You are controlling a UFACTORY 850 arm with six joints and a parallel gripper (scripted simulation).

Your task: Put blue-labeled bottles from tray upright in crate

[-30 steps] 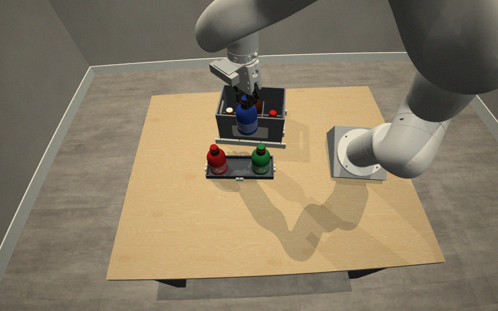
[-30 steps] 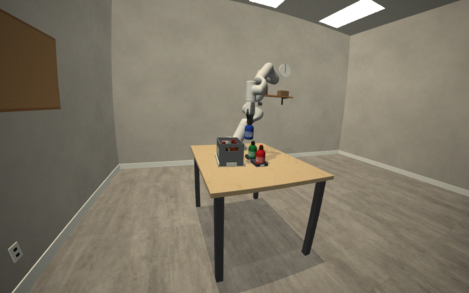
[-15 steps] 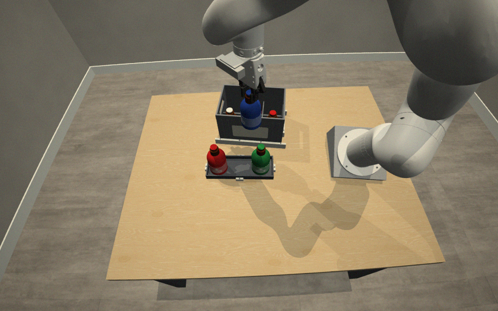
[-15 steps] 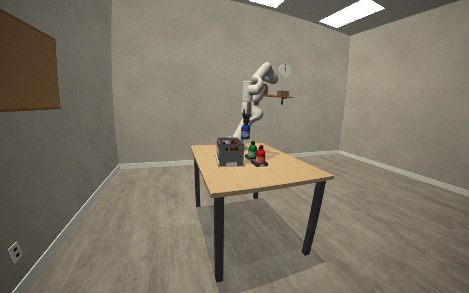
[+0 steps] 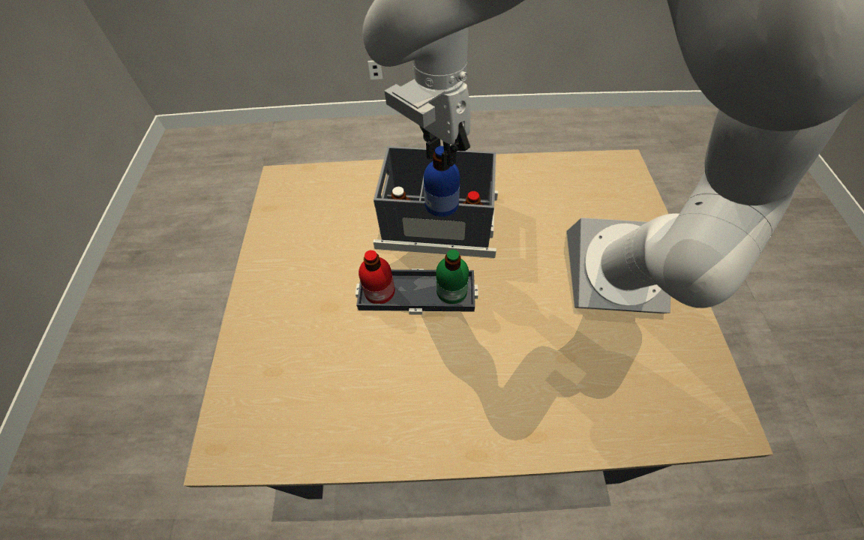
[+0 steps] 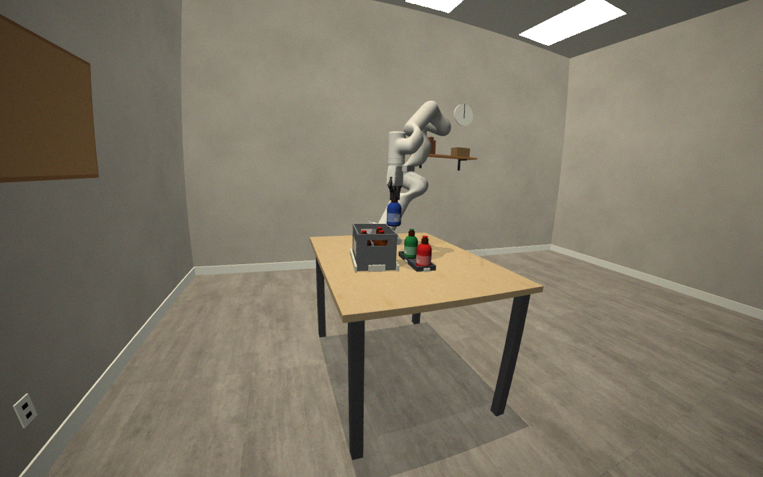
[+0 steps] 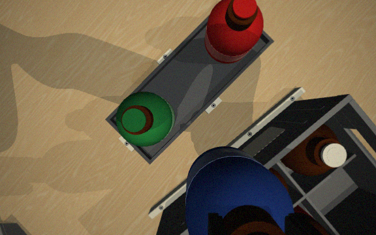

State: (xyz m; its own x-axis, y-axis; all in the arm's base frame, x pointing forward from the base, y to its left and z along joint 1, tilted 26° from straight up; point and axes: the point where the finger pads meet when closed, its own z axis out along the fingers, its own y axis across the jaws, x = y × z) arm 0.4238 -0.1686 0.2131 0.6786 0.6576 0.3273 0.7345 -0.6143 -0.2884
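The tool (image 5: 444,153) grips the blue bottle (image 5: 441,187), hanging directly below.

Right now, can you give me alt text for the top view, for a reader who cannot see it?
The gripper holds a blue bottle by its neck above the grey crate, which already holds other bottles. In front of the crate, a red bottle and a green bottle stand at opposite ends of a dark tray.

You see a blue bottle (image 5: 441,188) with a paler blue label band, a red bottle (image 5: 375,277) and a green bottle (image 5: 451,277) on a dark grey tray (image 5: 415,306), a grey crate (image 5: 433,226), and a light woodgrain table (image 5: 355,403).
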